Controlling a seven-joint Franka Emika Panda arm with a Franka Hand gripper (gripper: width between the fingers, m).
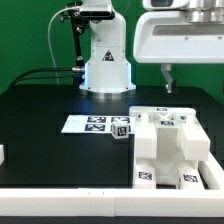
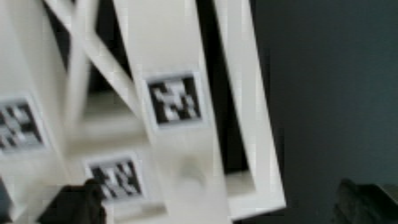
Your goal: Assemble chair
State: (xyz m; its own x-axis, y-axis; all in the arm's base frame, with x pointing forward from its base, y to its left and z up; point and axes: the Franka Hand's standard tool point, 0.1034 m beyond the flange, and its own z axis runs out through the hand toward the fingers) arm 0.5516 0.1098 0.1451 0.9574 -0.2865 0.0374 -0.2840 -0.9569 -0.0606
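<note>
The chair's white pieces (image 1: 172, 148) lie bunched together on the black table at the exterior view's right, long bars and a slab with black-and-white tags. One small tagged piece (image 1: 122, 128) sits beside them, at the end of the marker board. My gripper (image 1: 167, 80) hangs above the far side of this bunch, clear of it. In the wrist view the tagged white bars (image 2: 175, 100) fill the left two-thirds of the picture, blurred. My gripper (image 2: 222, 205) is open, its dark fingertips (image 2: 80, 200) wide apart with the bars below and between them. It holds nothing.
The marker board (image 1: 90, 124) lies flat in the table's middle. The robot's base (image 1: 104, 60) stands at the back with dark cables to its left. A white rail (image 1: 70, 202) runs along the front edge. A small white object (image 1: 2, 155) shows at the left edge.
</note>
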